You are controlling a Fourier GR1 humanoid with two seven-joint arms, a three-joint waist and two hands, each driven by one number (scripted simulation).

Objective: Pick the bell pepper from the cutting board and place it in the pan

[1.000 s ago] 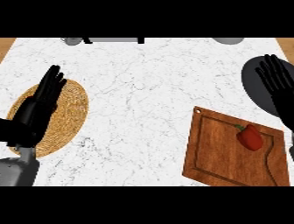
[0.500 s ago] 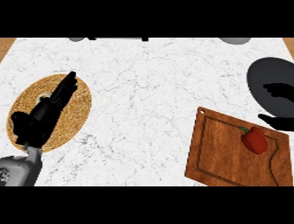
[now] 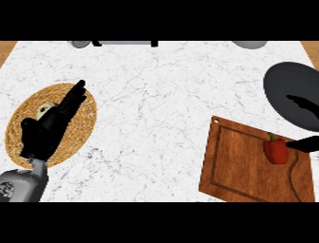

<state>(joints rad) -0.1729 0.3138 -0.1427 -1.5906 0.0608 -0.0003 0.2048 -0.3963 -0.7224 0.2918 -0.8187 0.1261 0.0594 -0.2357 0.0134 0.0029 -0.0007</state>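
Observation:
A red bell pepper (image 3: 276, 150) with a green stem lies on the wooden cutting board (image 3: 243, 171) at the lower right. The dark grey pan (image 3: 297, 89) sits just beyond the board, at the right edge. My right hand (image 3: 315, 124) hovers just right of the pepper, open, its thumb reaching toward the pepper's side and its fingers spread over the pan's near rim; nothing is between them. My left hand (image 3: 49, 127) rests open at the left, fingers straight, over a round woven mat.
The round woven mat (image 3: 81, 121) lies at the left with a small pale object (image 3: 44, 109) partly hidden under my left hand. Grey items (image 3: 250, 43) sit along the counter's far edge. White marble counter lies between mat and board.
My right hand has come down from upright over the pan to beside the pepper, thumb toward it. My left hand has tilted and lowered over the mat.

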